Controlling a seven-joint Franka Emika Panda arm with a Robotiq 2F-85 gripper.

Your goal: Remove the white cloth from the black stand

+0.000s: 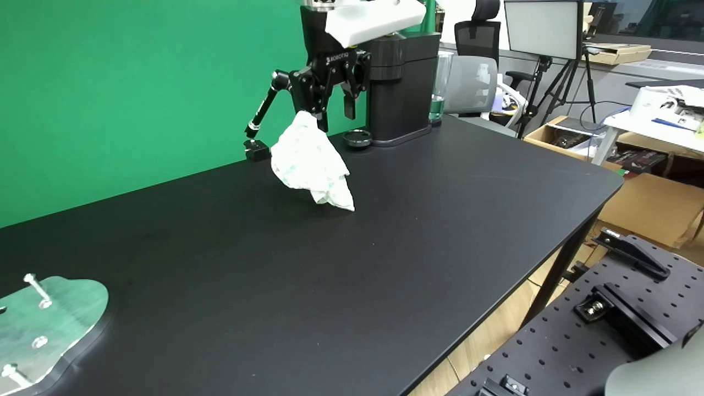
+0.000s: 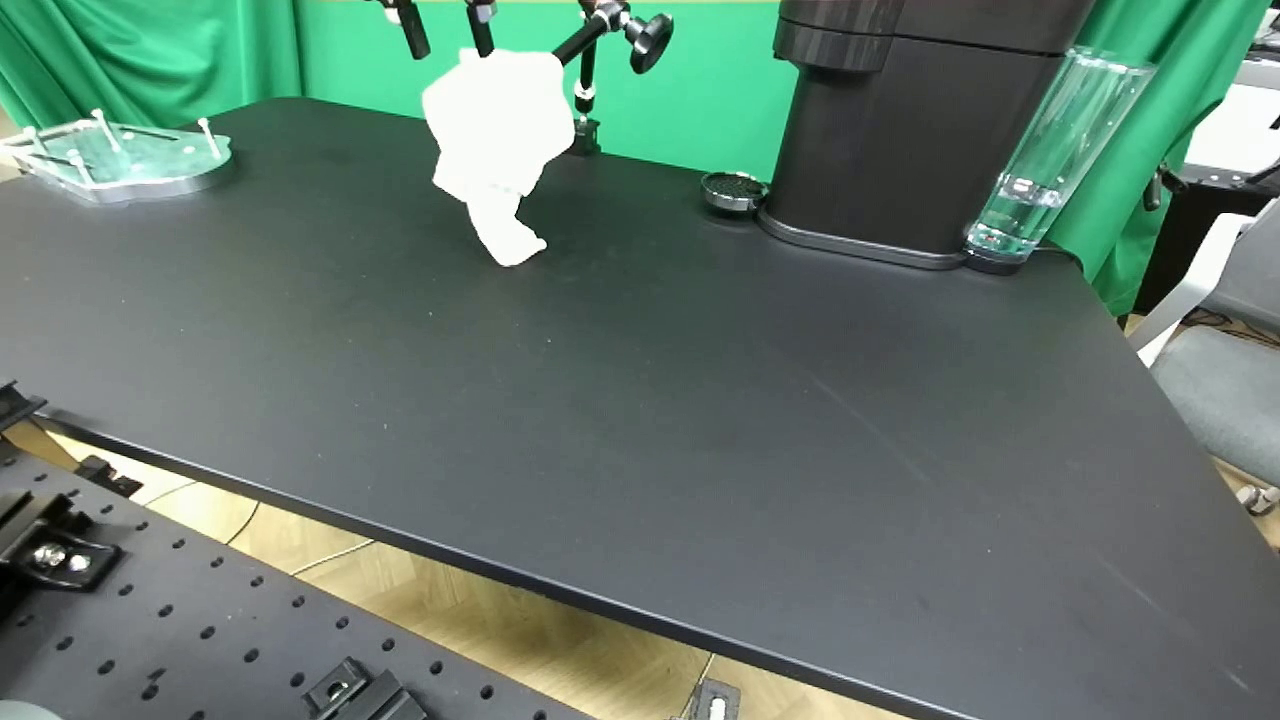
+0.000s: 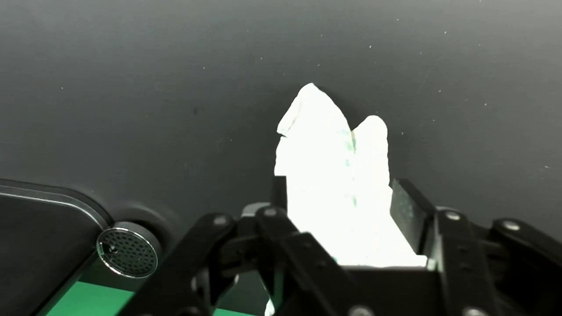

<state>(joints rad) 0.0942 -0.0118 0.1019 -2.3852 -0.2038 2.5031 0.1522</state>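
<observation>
The white cloth (image 1: 311, 159) hangs draped over the end of the black jointed stand (image 1: 256, 149) near the green wall. The cloth (image 2: 500, 130) and stand (image 2: 585, 135) also show in an exterior view. Its lower corner hangs down toward the table. My gripper (image 1: 336, 116) is open at the cloth's top, with one finger partly behind it. In an exterior view the fingertips (image 2: 452, 42) sit at the cloth's upper edge. In the wrist view the cloth (image 3: 333, 175) lies between the parted fingers (image 3: 344, 197). I cannot tell whether they touch it. The stand's top is not hidden by cloth.
A black machine (image 1: 407, 88) with a clear water tank (image 2: 1060, 150) stands beside the gripper. A small round metal tray (image 3: 127, 252) sits at its foot. A greenish board with white pegs (image 1: 60, 308) lies on the black table (image 1: 385, 275).
</observation>
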